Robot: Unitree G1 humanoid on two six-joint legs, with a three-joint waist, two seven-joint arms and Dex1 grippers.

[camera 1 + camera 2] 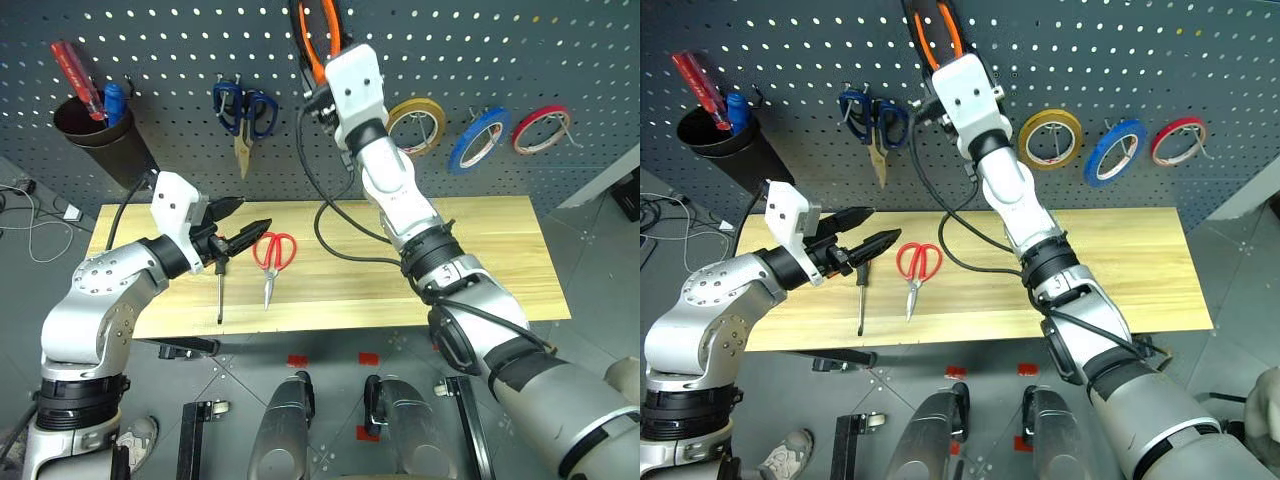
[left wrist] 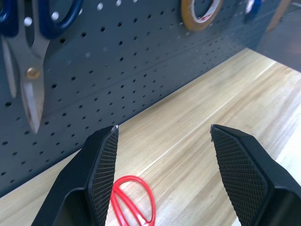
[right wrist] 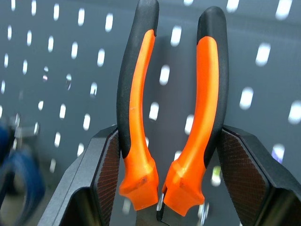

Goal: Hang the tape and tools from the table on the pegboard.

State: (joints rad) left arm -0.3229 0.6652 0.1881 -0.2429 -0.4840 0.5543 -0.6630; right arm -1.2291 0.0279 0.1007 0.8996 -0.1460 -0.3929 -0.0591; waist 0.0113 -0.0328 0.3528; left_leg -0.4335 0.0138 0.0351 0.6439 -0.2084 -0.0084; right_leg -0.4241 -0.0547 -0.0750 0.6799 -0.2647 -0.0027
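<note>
1. Orange-and-black-handled pliers (image 3: 171, 117): clamped between the jaws of the right gripper (image 3: 171, 188), handles pointing up, raised against the upper part of the dark grey perforated pegboard (image 1: 150, 40) above the table's rear edge.
2. Red-handled scissors (image 1: 272, 262): lying flat on the light wooden plank table (image 1: 480, 260), left of centre, handles toward the rear edge, blades pointing to the front edge.
3. Slim screwdriver with black-and-orange handle (image 1: 220, 290): lying on the table just left of the red-handled scissors, its shaft pointing toward the front edge; its handle end sits under the left gripper.
4. Thin blue tape roll (image 1: 478, 138): hanging on the pegboard above the table's right half, between a yellow tape roll (image 1: 417, 124) and a red tape roll (image 1: 541, 128).
5. Left gripper (image 1: 235, 225): jaws wide apart and holding nothing, hovering over the table's left part, near the red-handled scissors.
6. Blue-handled scissors (image 1: 243, 115): hanging on the pegboard, blades down, above the table's left half.
7. Black cone-shaped holder (image 1: 100, 135): mounted on the pegboard beyond the table's left rear corner, containing a red-handled screwdriver (image 1: 75, 75) and a blue-handled tool (image 1: 113, 102).
</note>
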